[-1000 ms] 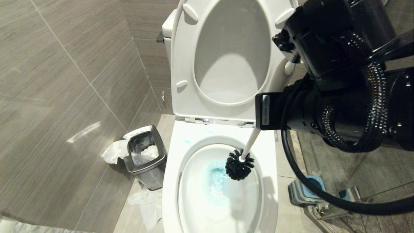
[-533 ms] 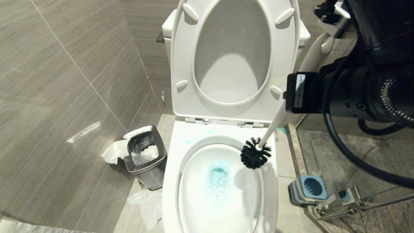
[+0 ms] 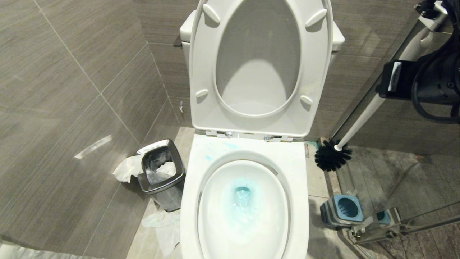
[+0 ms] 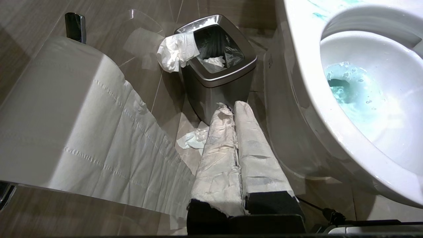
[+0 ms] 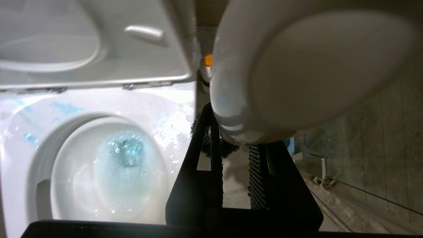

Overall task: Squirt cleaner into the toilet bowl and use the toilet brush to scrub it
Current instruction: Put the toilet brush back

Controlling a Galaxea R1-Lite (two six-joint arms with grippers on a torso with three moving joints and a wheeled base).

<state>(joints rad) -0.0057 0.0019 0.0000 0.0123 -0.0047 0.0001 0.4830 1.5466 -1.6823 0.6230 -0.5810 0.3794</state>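
Toilet brush [image 3: 332,155]: pinched by its white handle in my right gripper [image 5: 236,145], bristle head hanging clear of the toilet bowl [image 3: 298,201], over the floor at its right, above the blue-and-grey holder [image 3: 341,210]. Cleaner [image 3: 243,201]: turquoise water in the basin, smears on the rim. Left gripper [image 4: 236,155]: fingers pressed together, paper-wrapped, low beside the steel bin [image 3: 161,174].

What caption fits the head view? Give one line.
Right gripper holds the toilet brush beside the toilet bowl, above the blue holder.
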